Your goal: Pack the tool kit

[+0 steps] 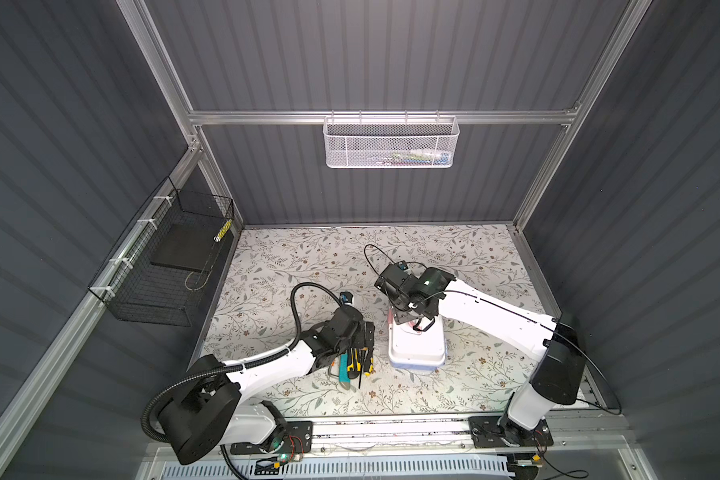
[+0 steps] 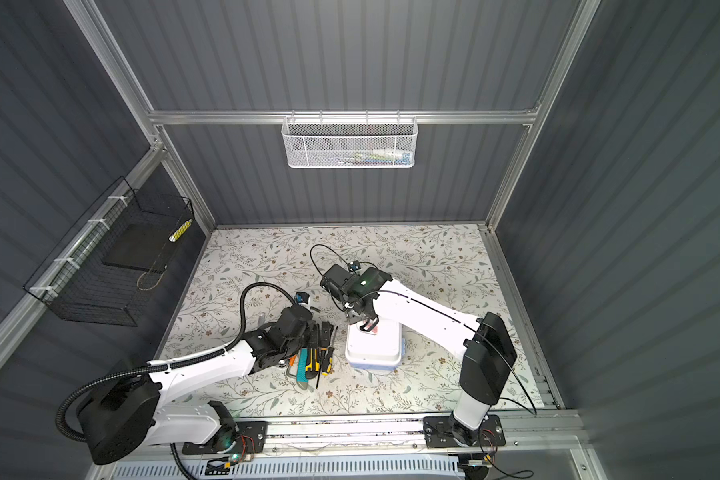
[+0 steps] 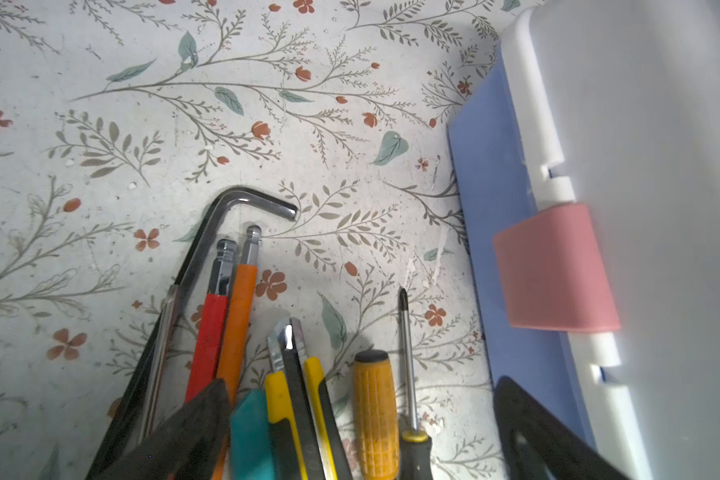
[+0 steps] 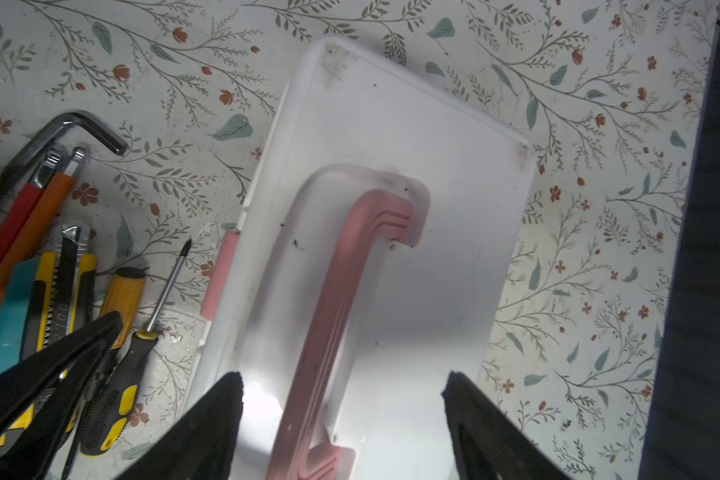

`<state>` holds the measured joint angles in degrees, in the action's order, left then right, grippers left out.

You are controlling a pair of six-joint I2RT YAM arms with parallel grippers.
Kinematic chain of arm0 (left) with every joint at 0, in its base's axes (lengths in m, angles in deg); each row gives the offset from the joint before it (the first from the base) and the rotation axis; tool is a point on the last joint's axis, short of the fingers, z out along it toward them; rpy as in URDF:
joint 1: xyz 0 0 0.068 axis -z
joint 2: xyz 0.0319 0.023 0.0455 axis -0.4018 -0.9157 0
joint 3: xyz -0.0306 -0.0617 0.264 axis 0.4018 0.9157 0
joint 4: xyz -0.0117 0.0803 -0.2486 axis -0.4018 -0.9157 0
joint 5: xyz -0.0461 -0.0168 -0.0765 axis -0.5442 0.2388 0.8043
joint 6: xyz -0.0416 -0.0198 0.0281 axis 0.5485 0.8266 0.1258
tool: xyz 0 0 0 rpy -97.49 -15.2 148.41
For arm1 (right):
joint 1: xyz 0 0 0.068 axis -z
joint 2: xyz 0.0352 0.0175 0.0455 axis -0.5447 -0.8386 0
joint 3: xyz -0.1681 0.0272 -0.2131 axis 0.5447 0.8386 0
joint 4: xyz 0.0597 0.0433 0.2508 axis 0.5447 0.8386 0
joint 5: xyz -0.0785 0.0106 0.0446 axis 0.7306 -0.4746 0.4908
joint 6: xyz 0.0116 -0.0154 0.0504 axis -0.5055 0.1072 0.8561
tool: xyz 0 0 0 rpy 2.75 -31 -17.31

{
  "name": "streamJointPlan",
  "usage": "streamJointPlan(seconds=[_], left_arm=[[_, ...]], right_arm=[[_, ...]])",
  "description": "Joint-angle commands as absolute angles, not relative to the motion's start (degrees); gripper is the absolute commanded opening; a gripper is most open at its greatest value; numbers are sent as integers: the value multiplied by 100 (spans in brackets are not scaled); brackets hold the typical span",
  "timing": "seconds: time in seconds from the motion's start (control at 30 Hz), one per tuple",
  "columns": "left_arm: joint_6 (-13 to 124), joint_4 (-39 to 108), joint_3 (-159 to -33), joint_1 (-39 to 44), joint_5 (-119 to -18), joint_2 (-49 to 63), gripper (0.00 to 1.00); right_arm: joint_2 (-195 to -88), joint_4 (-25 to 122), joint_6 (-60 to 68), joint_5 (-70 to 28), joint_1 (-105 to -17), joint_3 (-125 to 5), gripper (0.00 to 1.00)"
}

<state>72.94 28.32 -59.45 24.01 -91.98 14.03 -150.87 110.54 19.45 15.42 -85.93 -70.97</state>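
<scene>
The tool kit box (image 1: 416, 347) (image 2: 375, 349) stands closed mid-table, with a white lid (image 4: 454, 208), a pink handle (image 4: 350, 266), a pink latch (image 3: 553, 266) and a light-blue base (image 3: 499, 187). My right gripper (image 4: 344, 378) (image 1: 412, 322) hovers open over the lid, its fingers wide apart on either side of the handle. Left of the box lie several tools (image 1: 354, 365) (image 2: 314, 361): a hex key (image 3: 233, 203), a yellow-black knife (image 3: 296, 386), a yellow-handled screwdriver (image 3: 375, 407) and a Phillips screwdriver (image 3: 406, 353). My left gripper (image 3: 362, 384) (image 1: 364, 338) stands open above them, holding nothing.
A white mesh basket (image 1: 391, 143) hangs on the back rail. A black wire basket (image 1: 171, 262) on the left wall holds a dark flat slab. Dark ribbed walls enclose the floral table (image 1: 308, 266); both arm bases sit along the front rail.
</scene>
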Motion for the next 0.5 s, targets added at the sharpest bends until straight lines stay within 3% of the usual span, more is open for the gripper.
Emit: streamJointPlan(seconds=[0.0,0.47], left_arm=[[7232,2878,-5872,2430,-9319,1535,99],[7158,2822,-5872,2430,-9475,1729,99]], right_arm=[[-15066,11243,2015,1717,-8625,-7044,76],[-14373,11014,2195,1690,-8536,-6247,62]])
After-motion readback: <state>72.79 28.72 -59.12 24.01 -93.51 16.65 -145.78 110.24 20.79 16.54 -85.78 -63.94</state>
